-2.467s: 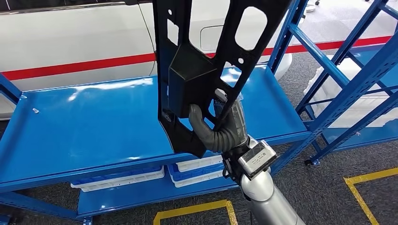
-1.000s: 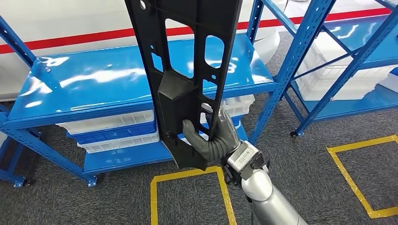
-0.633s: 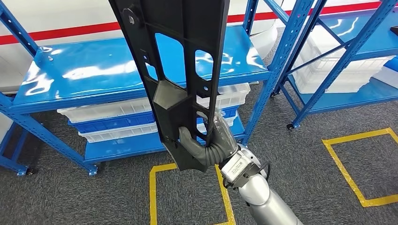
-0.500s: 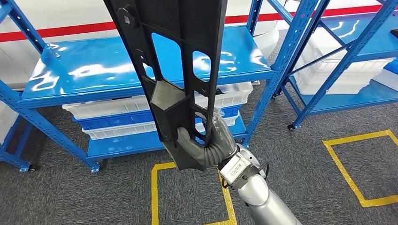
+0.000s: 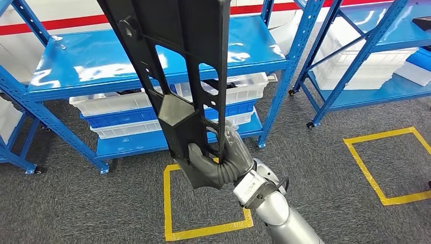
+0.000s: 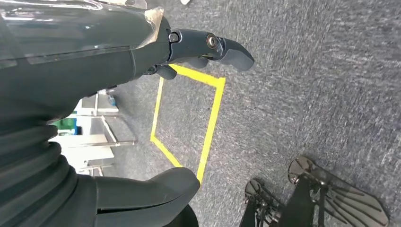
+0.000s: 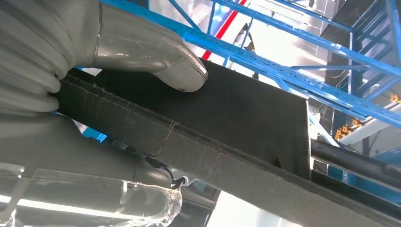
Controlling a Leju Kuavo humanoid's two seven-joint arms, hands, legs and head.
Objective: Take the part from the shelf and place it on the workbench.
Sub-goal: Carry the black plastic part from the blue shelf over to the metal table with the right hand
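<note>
Gripping the black part (image 5: 173, 66) at its lower end, right hand (image 5: 219, 161) clamped, part upright above it.

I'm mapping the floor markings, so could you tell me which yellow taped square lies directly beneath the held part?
The near yellow square, under the black part that the right hand grips; the other square lies off to the right.

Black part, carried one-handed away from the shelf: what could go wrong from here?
1. The right hand grips the black part near its lower end only, so the long upper length could lever and slip in the grasp.
2. The part stands tall and tilted, close to the blue shelf and its upright post; a turn might clip them.
3. It covers much of the head view, which may hide obstacles ahead.
</note>
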